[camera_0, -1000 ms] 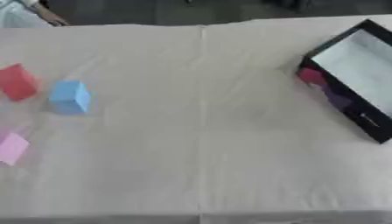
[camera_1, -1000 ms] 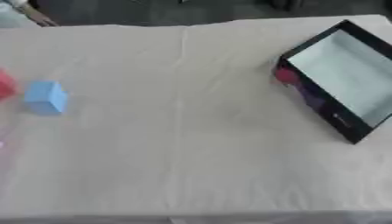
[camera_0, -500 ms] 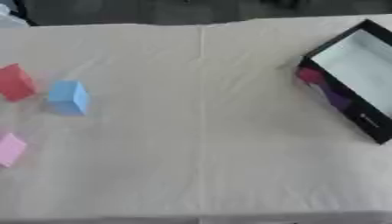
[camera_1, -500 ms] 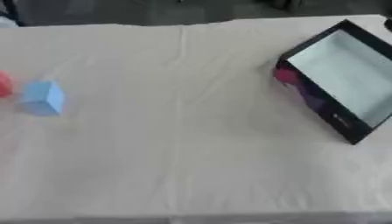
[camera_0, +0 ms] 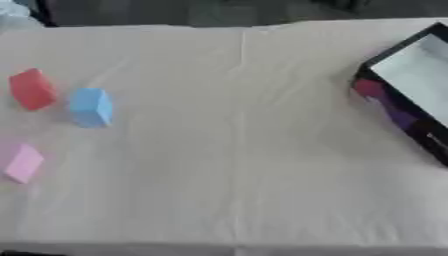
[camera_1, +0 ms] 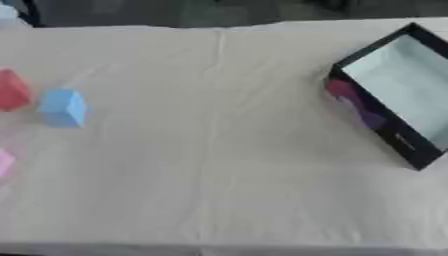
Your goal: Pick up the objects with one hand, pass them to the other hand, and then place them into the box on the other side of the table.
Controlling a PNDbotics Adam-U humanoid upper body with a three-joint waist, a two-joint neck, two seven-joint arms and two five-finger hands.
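Three foam blocks lie at the left of the cloth-covered table: a red block (camera_0: pixel 32 89), a light blue block (camera_0: pixel 91 106) just right of it, and a pink block (camera_0: pixel 21 162) nearer the front edge. At the right side stands a black box (camera_1: pixel 398 95) with a pale inside and purple and red print on its wall; it holds nothing that I can see. Neither of my hands shows in either view.
A beige cloth (camera_0: pixel 236 150) with a lengthwise crease covers the table. The front edge runs along the bottom of the views. Dark floor and blurred shapes lie beyond the far edge.
The whole picture has shifted slightly, so the camera moved. The blocks and the box keep their places on the cloth.
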